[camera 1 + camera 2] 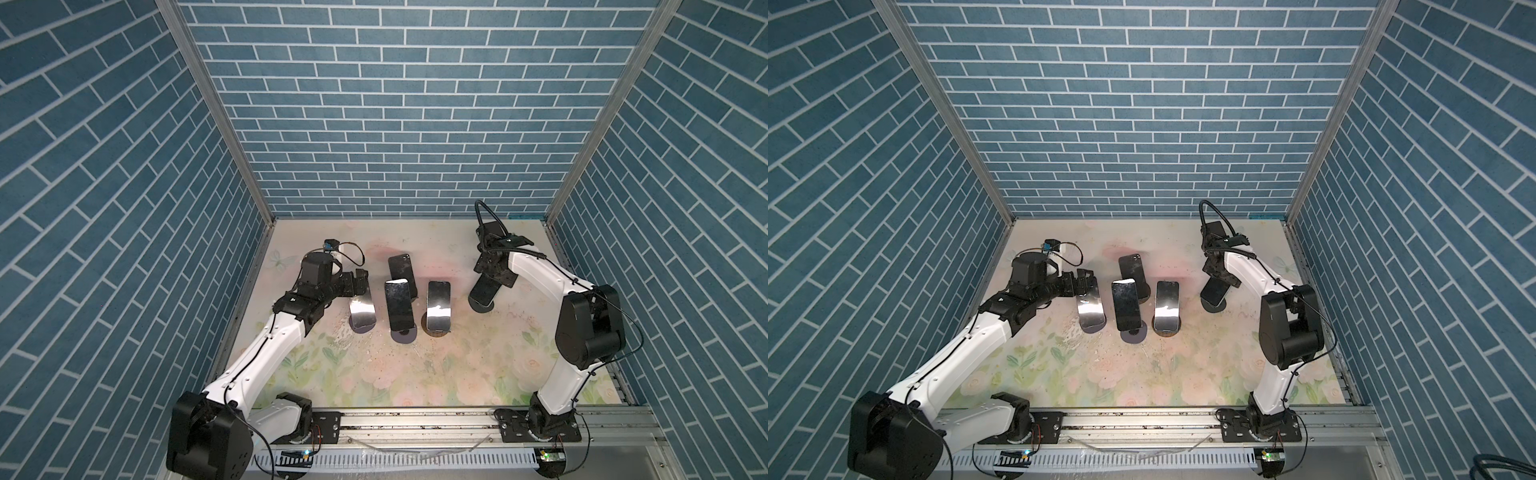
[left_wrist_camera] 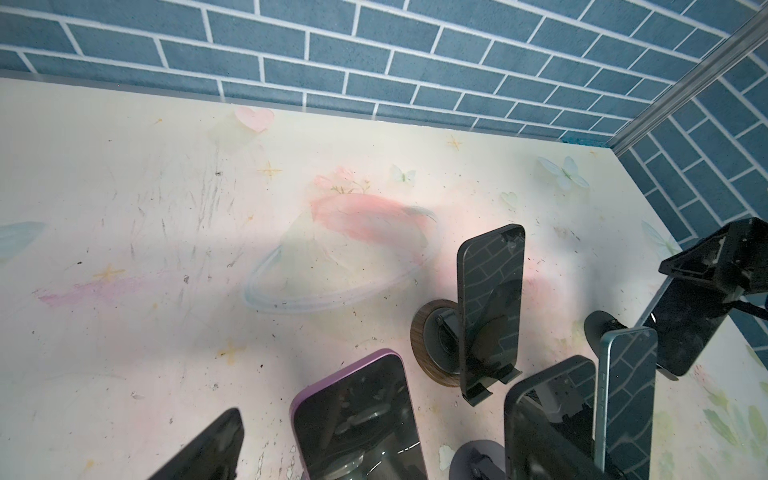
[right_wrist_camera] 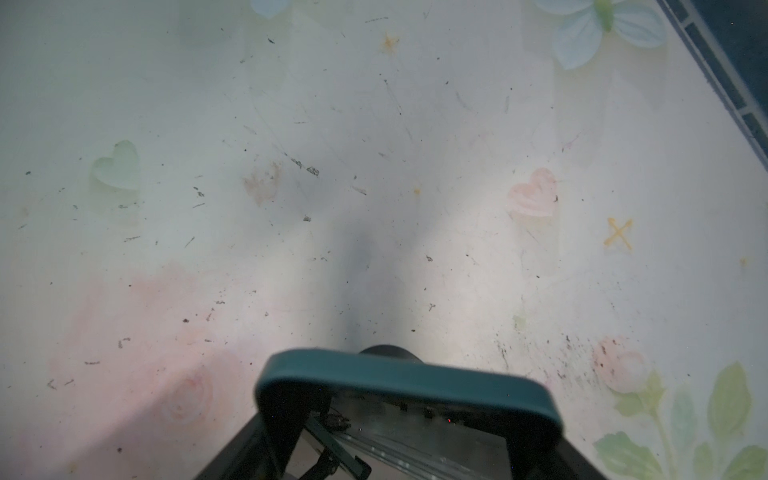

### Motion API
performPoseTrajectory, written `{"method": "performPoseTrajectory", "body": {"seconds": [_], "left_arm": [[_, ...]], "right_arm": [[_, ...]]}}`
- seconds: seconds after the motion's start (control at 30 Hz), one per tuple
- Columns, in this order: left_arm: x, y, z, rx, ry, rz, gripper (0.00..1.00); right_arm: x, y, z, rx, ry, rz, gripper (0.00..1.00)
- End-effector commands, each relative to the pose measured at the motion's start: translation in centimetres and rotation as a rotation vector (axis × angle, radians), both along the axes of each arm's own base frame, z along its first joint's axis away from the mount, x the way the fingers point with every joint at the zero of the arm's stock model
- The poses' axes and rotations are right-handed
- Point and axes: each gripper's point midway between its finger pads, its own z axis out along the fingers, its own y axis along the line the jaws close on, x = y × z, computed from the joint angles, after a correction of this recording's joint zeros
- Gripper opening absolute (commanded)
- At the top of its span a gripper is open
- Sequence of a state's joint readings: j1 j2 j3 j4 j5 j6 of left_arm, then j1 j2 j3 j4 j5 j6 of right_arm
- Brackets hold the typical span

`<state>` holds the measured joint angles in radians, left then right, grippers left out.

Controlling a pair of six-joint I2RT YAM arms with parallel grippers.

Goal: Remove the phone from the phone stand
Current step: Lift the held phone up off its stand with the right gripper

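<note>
Five phones lean on round stands in both top views. My right gripper (image 1: 491, 279) is closing on the top of the rightmost phone (image 1: 482, 293), a dark one with a teal edge (image 3: 399, 374). That phone leans over its dark round phone stand (image 1: 482, 307); I cannot tell whether it still rests on it. The left wrist view shows the same gripper (image 2: 715, 266) on that phone (image 2: 685, 328). My left gripper (image 1: 360, 284) stands open at the top of the leftmost, purple-edged phone (image 2: 357, 419), one dark finger (image 2: 208, 449) beside it.
Three more phones stand between the arms: one at the back (image 1: 402, 270), a dark one in the middle (image 1: 398, 305) and a reflective one (image 1: 438, 305). Blue brick walls (image 1: 395, 145) close the floral table (image 1: 415, 365) on three sides.
</note>
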<state>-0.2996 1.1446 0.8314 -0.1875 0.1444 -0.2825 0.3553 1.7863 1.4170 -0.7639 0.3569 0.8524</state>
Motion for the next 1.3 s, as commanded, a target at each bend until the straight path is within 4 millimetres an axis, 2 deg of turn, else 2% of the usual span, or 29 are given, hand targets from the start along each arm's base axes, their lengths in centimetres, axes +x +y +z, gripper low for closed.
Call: {"method": "performPoseTrajectory", "body": {"seconds": [0.0, 0.17, 0.3, 0.83, 1.0, 1.27], "left_arm": [[0.2, 0.0, 1.3, 0.003, -0.042, 0.001, 1.0], [0.2, 0.0, 1.5, -0.001, -0.047, 0.003, 1.0], [0.0, 0.0, 1.6, -0.003, -0.048, 0.004, 1.0], [-0.5, -0.1, 2.1, -0.032, -0.042, 0.001, 1.0], [-0.6, -0.3, 2.4, -0.041, -0.044, -0.007, 1.0], [-0.9, -0.1, 2.6, -0.04, -0.043, -0.003, 1.0]], "right_arm": [[0.5, -0.1, 0.8, -0.016, -0.018, -0.013, 0.69], [0.8, 0.1, 0.8, -0.018, -0.022, 0.018, 0.54], [1.0, 0.4, 1.1, -0.016, -0.032, 0.058, 0.49], [0.2, 0.7, 6.5, 0.014, -0.173, 0.168, 0.44], [-0.5, -1.1, 8.2, 0.017, -0.218, 0.143, 0.44], [-2.8, -7.2, 8.6, 0.033, -0.232, 0.029, 0.44]]}}
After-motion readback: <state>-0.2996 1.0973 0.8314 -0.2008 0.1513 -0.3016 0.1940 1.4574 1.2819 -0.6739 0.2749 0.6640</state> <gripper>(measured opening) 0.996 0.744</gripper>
